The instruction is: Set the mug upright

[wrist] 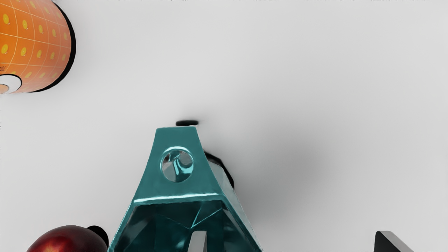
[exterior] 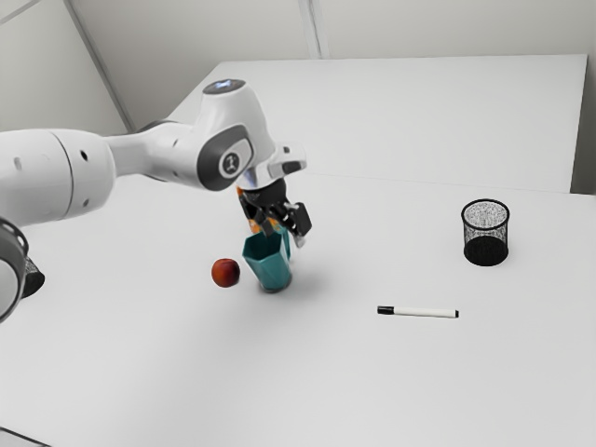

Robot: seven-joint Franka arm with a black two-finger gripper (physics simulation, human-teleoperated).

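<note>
In the exterior view, the mug (exterior: 269, 267) sits below my gripper (exterior: 283, 234), its mouth directed upward and its long axis near vertical, inclined slightly toward 11 o'clock. One fingertip (wrist: 198, 242) overlaps the mug's mouth; I cannot tell how deep. The jaws are wide apart, the other fingertip outside the mug, nothing clamped. Referenced to the mug in the exterior view: apple (exterior: 225, 273) at 9 o'clock, marker (exterior: 419, 312) toward 4, mesh cup (exterior: 485, 250) near 3, orange container (exterior: 245, 200) toward 11, partly hidden.
</note>
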